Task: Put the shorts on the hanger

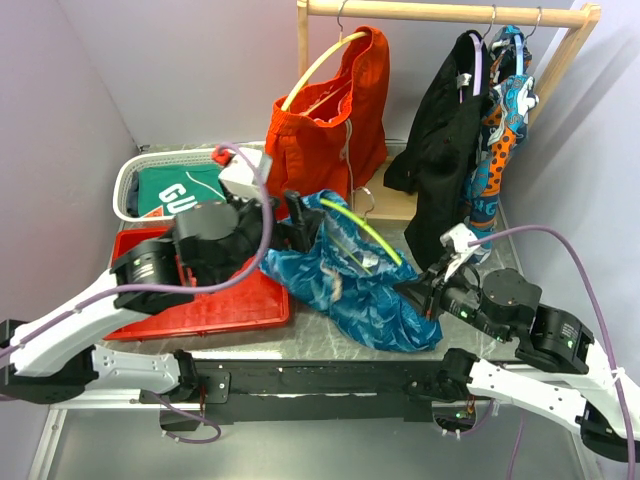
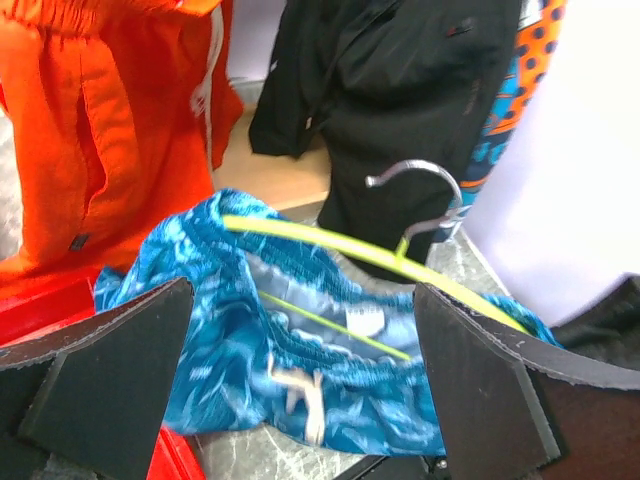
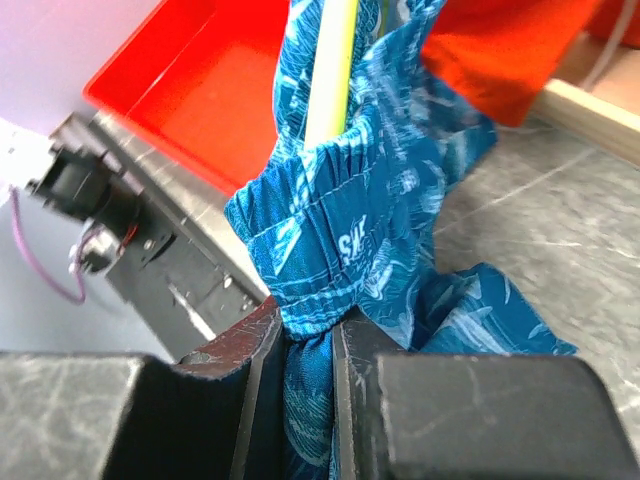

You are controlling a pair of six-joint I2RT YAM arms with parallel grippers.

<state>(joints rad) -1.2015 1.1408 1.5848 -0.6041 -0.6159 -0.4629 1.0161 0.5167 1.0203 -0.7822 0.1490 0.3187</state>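
Note:
The blue-and-teal shorts (image 1: 350,285) hang from my right gripper above the table between my arms, with the lime-green hanger (image 1: 368,233) threaded into their waist opening. In the left wrist view the hanger (image 2: 335,243) arches over the shorts (image 2: 225,330), its metal hook (image 2: 420,178) pointing up, and the white drawstring (image 2: 295,390) hangs at the front. My left gripper (image 2: 300,385) is wide open just before the waistband, holding nothing. My right gripper (image 3: 312,345) is shut on the shorts' waistband (image 3: 370,210) close to the hanger (image 3: 335,70).
A red tray (image 1: 235,308) lies at the left, behind it a white basket (image 1: 130,172) with a green garment. On the wooden rack (image 1: 440,10) hang orange shorts (image 1: 335,110), a black garment (image 1: 445,150) and a patterned garment (image 1: 505,105).

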